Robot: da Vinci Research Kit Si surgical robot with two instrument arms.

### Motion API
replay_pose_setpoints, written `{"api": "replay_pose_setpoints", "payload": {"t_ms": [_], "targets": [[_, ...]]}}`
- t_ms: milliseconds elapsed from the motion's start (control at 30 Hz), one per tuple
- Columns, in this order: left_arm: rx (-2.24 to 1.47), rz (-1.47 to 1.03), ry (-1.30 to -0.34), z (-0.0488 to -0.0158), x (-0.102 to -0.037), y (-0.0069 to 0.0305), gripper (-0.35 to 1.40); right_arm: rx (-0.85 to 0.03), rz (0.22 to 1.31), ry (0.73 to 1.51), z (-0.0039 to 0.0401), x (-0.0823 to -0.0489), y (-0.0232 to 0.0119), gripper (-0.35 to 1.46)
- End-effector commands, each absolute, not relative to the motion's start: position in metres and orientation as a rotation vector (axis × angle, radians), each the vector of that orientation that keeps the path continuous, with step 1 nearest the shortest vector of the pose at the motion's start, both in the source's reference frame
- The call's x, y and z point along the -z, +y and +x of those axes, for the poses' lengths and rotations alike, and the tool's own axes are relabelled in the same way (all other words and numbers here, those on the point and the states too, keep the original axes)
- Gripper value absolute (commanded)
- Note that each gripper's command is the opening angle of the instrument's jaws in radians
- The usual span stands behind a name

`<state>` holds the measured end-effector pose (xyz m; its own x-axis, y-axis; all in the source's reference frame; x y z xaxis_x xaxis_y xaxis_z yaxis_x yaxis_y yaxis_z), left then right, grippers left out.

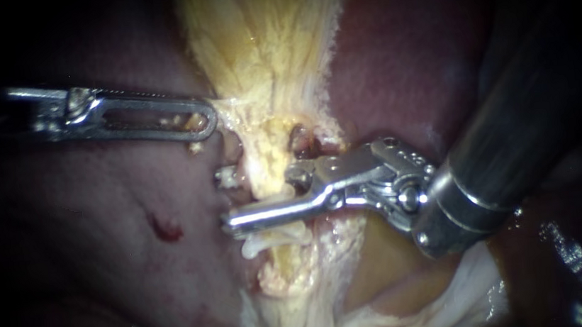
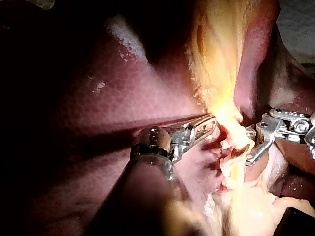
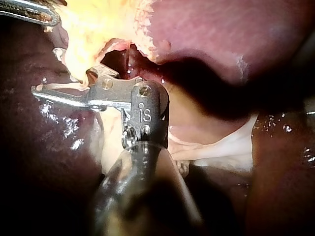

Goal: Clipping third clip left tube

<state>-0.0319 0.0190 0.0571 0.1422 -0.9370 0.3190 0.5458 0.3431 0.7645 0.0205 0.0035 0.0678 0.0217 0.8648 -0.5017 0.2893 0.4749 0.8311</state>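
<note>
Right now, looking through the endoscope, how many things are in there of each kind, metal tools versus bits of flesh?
Instruments: 2, the left instrument and the right instrument.
Liver: 1.
Band of pale yellow tissue: 1.
Total: 4.

Left instrument (image 1: 210,118): reaching in from the left, shaft nearly level, wrist straight, long slotted tip pointing toward the middle of the endoscope view. Right instrument (image 1: 263,202): slanting down from the upper right on a thick shaft, bent at the wrist so that the tip runs level and points left. Parted at the tip, a gap between its two halves. Set lower than the left instrument's tip and apart from it.
</note>
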Motion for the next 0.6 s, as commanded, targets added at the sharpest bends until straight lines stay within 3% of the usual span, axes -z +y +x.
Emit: {"api": "replay_pose_setpoints", "payload": {"t_ms": [33, 600], "targets": [[1.149, 0.539, -0.886, -0.032, -0.0571, 0.019, -0.35, -0.586, 1.056, 1.54, 0.0207, -0.0679, 0.0034, 0.48], [1.149, 0.538, -0.886, -0.032, -0.0572, 0.0189, -0.35, -0.575, 1.064, 1.538, 0.0205, -0.0679, 0.0033, 0.35]]}}
